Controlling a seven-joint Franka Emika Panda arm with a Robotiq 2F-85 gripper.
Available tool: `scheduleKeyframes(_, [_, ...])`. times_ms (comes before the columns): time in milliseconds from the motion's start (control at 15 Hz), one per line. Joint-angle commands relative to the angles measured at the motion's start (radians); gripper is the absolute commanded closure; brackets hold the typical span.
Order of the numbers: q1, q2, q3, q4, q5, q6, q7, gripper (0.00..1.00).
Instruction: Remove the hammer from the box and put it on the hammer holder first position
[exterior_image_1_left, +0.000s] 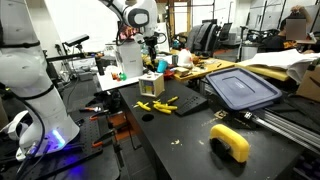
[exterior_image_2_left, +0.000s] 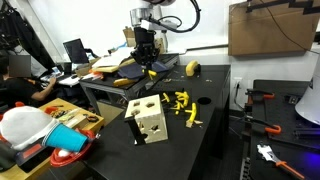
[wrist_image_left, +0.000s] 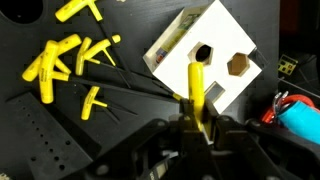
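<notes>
Several yellow tools (wrist_image_left: 47, 68) litter the table (wrist_image_left: 40, 140) (just beside the box (wrist_image_left: 222, 35)); my claw (wrist_image_left: 197, 122) clamps the hammer.

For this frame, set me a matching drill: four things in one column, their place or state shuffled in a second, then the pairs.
1 gripper
2 tan box
3 T-handle tools
4 dark-blue bin

a lies flat, lid on
b scattered loose on the black tabletop
c shut on a yellow-handled tool
d stands upright, holes in its faces

Pairs: 1-c, 2-d, 3-b, 4-a
</notes>
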Motion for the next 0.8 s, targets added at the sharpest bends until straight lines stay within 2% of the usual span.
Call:
scheduleKeyframes(0, [-0.013, 0.0, -0.018, -0.006, 0.065, 0.022, 0.121, 0.96])
scheduleKeyframes(333, [-0.04, 0.023, -0.05, -0.038, 0.157, 0.101, 0.237, 0.96])
scheduleKeyframes(733, [-0.052, 0.061, -0.087, -0.082, 0.203, 0.312, 0.359, 0.96])
